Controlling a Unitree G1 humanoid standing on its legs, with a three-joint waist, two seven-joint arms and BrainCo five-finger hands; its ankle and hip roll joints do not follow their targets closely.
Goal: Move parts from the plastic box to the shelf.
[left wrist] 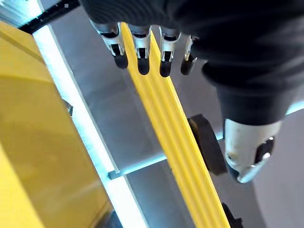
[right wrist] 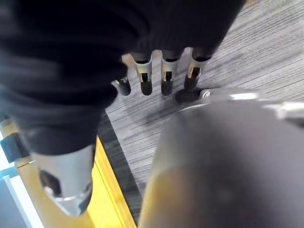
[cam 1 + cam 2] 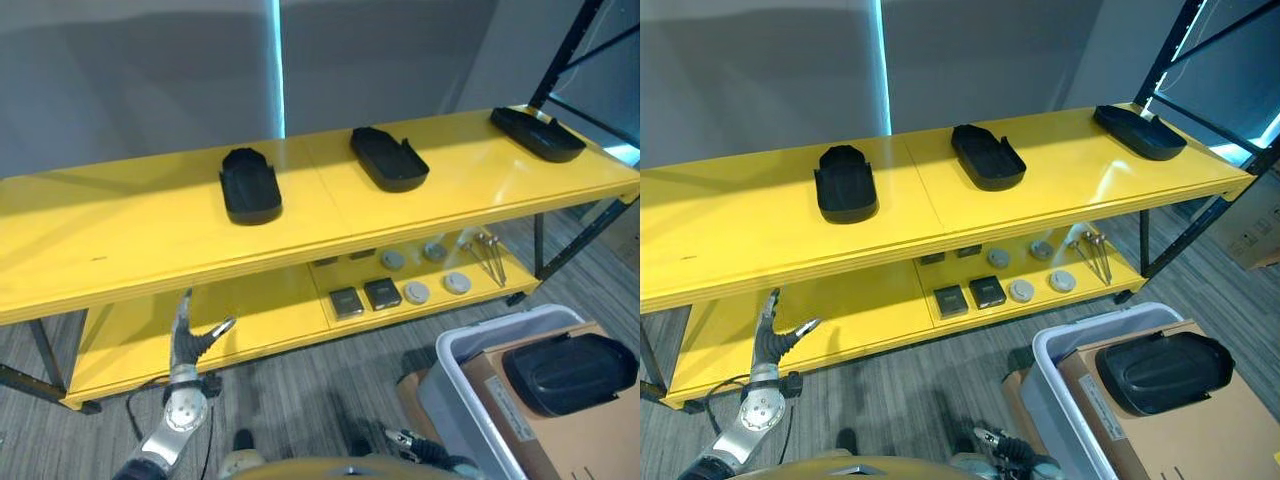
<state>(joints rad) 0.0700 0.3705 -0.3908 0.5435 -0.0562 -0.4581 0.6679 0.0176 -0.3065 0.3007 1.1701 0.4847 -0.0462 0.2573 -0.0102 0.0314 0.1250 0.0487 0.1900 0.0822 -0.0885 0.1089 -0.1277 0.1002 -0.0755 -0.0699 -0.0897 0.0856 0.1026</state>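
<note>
Three on shelf: black parts (image 3: 250,185), (image 3: 388,158), (image 3: 536,133) lie spaced along the top board of the yellow shelf (image 3: 120,240), none touching.
One left: part (image 3: 568,373) sits in the grey plastic box (image 3: 455,395), resting on a brown cardboard box (image 3: 590,440), at the robot's lower right.
Left hand: (image 3: 190,340) raised in front of the lower board, fingers straight and spread, thumb out, holding nothing; its wrist view shows the fingers (image 1: 142,59) clear of the shelf edge.
Right hand: (image 2: 152,76) low by the floor, fingers relaxed and fairly straight, nothing in it; well apart from the box part as far as I can tell.
Lower board: small round discs (image 3: 416,292), four dark square blocks (image 3: 365,297) and a metal tool (image 3: 488,255), not task items.
Handling guess: part looks like a moulded plastic shell, so stiff, light, smooth matte, probably a bit slippery; not fragile.
Grip guess: take it across the narrow width at mid-length, fingers over one long rim and thumb under the other; the rounded ends offer less purchase.
Progress guess: three placed, one to go; free space on the board between parts.
</note>
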